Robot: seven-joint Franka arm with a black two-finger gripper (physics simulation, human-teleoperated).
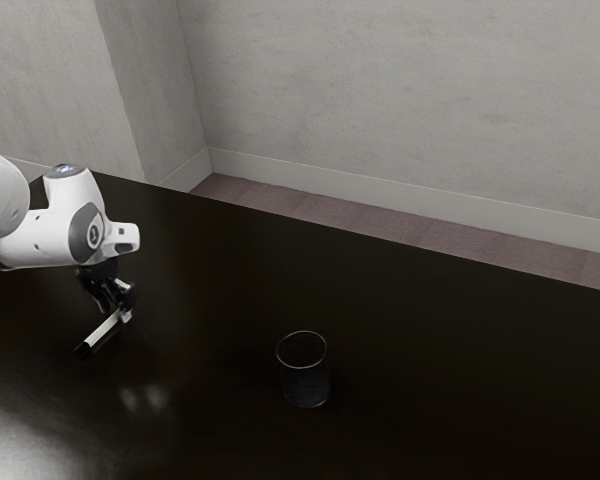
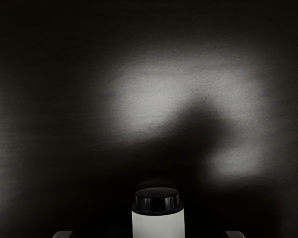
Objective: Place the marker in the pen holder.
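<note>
Over there a broad, dark, faintly grained tabletop [image 1: 430, 330] runs the width of the room, catching soft pale glare at the exterior view's lower left. Behind it I see mottled grey walls [image 1: 380, 90] meeting in a corner, a pale baseboard [image 1: 380, 190], and a strip of brownish-mauve floor [image 1: 320, 210]. The white arm [image 1: 35, 240] reaches in from the left, its black two-finger gripper [image 1: 116, 308] low over the wood. The gripper looks open, fingers [image 2: 64, 234] apart on either side of a white, black-capped cylindrical marker [image 2: 159, 225]. The marker is down by the fingertips, outside the dark, round, open-topped pen holder [image 1: 306, 385], which stands upright well apart, toward the exterior view's right.
</note>
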